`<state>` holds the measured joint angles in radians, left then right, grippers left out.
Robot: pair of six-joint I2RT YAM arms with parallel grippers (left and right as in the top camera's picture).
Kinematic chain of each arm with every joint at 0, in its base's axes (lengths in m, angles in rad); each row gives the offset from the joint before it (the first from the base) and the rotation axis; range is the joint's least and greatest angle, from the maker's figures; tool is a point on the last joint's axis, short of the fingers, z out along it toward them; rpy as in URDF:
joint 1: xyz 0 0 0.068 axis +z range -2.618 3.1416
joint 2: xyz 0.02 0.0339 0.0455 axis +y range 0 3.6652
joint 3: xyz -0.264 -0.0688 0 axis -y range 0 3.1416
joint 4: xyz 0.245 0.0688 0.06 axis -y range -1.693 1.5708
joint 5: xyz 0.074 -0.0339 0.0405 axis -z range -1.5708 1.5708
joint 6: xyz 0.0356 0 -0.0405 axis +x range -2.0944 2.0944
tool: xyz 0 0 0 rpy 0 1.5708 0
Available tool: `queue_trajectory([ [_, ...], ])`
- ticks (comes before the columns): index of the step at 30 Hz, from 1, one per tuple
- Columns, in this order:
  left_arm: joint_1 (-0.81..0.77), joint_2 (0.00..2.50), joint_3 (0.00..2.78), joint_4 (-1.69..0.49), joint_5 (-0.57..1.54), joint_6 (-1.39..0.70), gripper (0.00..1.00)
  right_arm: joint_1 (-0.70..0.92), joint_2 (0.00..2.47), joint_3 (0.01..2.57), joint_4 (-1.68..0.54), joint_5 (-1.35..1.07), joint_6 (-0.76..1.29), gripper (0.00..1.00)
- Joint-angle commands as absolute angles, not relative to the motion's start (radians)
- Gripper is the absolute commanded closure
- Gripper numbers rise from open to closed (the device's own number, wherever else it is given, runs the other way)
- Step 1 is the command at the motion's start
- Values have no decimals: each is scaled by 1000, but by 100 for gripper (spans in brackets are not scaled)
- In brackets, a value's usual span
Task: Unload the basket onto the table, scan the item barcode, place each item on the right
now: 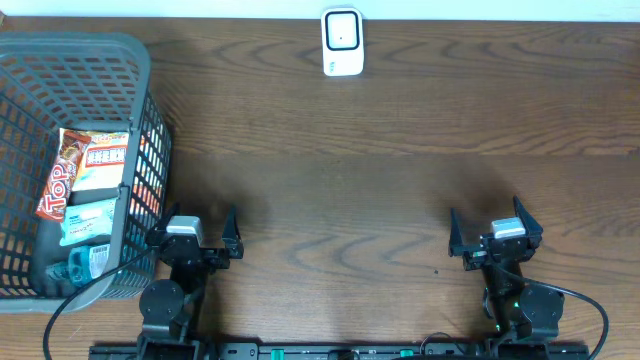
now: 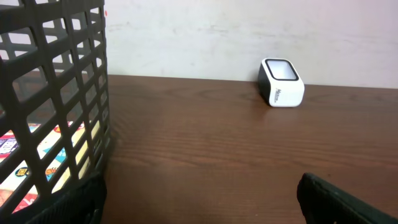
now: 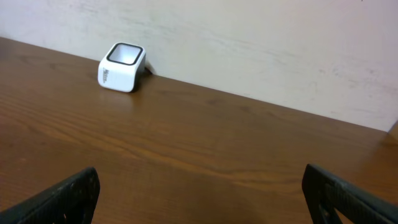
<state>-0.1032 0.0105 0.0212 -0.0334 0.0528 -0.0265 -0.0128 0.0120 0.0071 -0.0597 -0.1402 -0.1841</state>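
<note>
Both pincers released, grasping nothing: left gripper (image 1: 192, 230) at 7 o'clock beside the basket (image 1: 75, 42) of snack packets (image 1: 88, 165), right gripper (image 1: 489, 224) at 5 o'clock. Barcode scanner (image 1: 341, 42) at 12 o'clock.

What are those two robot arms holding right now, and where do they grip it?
Nothing. The left end effector and the right end effector both stand open and empty. The snack packets lie in the basket.

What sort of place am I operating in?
Probably a mock shop checkout rather than a real store: a white scanner stands at the far edge of the table, and a grey basket on the left holds packaged snacks.
</note>
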Motion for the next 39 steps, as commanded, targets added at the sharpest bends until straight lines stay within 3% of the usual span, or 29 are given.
queue_trajectory([
  [1,-108,6,4,-67,41,-31,2,-12,9,6,-64,-137,-169,1],
  [39,-108,10,4,-65,68,-32,2,-12,9,6,-64,-137,-169,1],
])
